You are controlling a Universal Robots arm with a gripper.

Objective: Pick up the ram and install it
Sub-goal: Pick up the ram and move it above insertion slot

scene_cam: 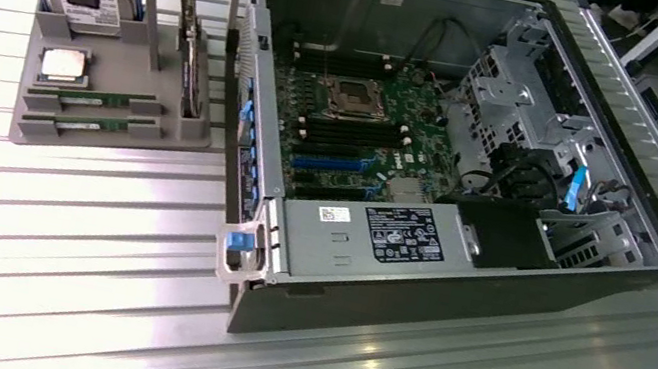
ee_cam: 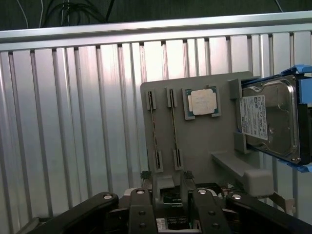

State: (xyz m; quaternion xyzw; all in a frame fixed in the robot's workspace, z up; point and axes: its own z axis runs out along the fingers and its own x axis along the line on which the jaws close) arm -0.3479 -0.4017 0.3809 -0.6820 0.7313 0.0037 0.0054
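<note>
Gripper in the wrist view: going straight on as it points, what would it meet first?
Probably the grey holder, at the edge nearest the gripper, by the two ram sticks; depth is unclear.

The desk (scene_cam: 49, 237) is ribbed bare aluminium, smooth and shiny, throwing back glare. The holder (scene_cam: 93, 141) is matt grey plastic; the ram (scene_cam: 93, 98) is thin green circuit board, the processor (scene_cam: 63, 65) has a silvery metal lid, and the hard drive (ee_cam: 275, 117) is polished metal with a white paper label. The computer case (scene_cam: 415, 311) is dull grey sheet metal, dark and matt outside.
</note>
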